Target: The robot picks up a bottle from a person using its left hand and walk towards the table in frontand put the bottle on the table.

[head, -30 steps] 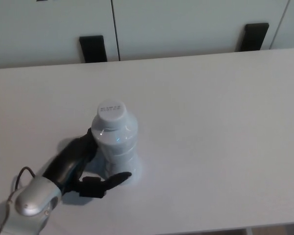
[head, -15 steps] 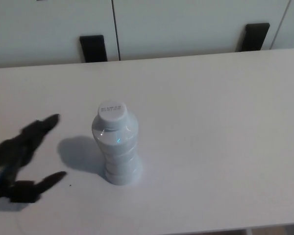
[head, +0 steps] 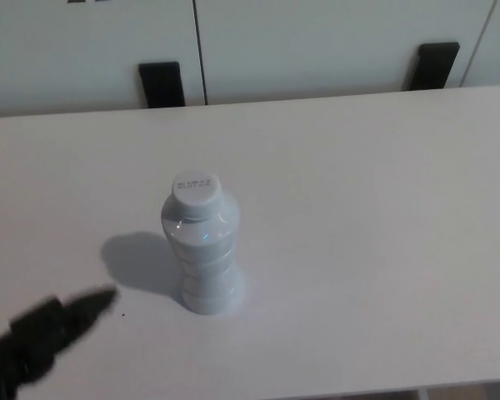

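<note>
Item, far left, lower corner: left hand (head: 40,340), one. It shows as a dark blur cut off by the picture's edge. It holds nothing and touches nothing. Whether it is spread or pressed together cannot be told from the blur.

Item, left of centre: bottle (head: 202,250), one, pale and translucent, with one white cap (head: 195,187). It stands upright on the table (head: 358,208), long axis vertical, base flat on the surface. Its shadow (head: 137,262) falls to the left, between it and the left hand.

Relation: the bottle lies up and to the right of the left hand, near it but clearly apart, with bare tabletop between them. The left hand is the only one in sight; no right hand shows.

Judgement: the bottle appears set down as the task asks. Any coming move of the left hand should lead away to the lower left so as not to tip the bottle.

Item, centre to right: table, one, white, otherwise bare.

Item, rear: black blocks (head: 161,83), two, one behind the bottle and one at far right, against pale panels (head: 317,42)
</note>
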{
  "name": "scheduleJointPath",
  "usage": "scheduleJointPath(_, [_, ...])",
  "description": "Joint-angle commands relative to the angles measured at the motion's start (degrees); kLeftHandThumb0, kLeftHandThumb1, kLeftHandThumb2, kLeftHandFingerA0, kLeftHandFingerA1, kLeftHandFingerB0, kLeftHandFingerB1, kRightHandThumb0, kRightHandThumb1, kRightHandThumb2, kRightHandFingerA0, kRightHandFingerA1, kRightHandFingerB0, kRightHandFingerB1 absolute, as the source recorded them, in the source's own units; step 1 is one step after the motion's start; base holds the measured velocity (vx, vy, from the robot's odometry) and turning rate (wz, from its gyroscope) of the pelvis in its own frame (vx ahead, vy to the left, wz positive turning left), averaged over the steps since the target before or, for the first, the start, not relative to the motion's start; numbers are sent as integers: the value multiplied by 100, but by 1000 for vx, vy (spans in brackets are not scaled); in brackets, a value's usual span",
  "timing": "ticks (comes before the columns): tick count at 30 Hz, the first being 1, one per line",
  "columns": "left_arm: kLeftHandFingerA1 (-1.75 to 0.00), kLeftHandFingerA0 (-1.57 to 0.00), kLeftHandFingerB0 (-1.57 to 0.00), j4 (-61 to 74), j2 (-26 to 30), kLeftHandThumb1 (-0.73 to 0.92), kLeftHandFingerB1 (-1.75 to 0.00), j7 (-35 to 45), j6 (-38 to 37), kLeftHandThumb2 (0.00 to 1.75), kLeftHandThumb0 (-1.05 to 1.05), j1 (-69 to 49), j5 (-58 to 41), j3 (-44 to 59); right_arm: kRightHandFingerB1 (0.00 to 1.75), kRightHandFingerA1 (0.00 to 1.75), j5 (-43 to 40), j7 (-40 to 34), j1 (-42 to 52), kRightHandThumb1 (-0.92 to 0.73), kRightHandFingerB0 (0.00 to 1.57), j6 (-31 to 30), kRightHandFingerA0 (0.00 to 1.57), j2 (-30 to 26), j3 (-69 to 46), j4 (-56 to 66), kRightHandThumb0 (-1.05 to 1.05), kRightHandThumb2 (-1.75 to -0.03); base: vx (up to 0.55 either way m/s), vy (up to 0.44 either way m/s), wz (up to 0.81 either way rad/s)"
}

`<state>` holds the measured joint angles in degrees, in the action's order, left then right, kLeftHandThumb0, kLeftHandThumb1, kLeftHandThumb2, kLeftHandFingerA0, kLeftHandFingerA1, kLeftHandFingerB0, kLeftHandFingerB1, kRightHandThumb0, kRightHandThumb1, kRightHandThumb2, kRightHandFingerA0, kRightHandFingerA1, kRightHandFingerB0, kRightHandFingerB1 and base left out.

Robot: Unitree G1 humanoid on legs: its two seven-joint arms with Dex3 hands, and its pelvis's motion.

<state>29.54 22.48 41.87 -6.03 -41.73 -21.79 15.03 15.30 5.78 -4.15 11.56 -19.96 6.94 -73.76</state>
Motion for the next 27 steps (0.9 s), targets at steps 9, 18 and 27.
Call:
scheduleJointPath(9, [-46,-46,-38,220,-355,36,-42,2258,-1563,69,-56,-2067,-1976,438,41,47,-70,116,86,-68,51,-56,59,-34,-67,-7,-47,-64,0,0,0])
scheduleJointPath(18, [-48,-49,-41,-324,-327,37,-44,2186,-1576,72,-60,-1808,-1552,542,40,47,-102,200,18,-73,49,-131,59,-5,-98,-23,-43,-62,0,0,0])
scheduleJointPath(27, [-70,-74,-46,-3172,-269,52,-56,243,-2701,94,-51,-539,2116,256,39,46,-41,183,115,-72,50,-132,59,21,-76,-6,-45,-61,0,0,0])
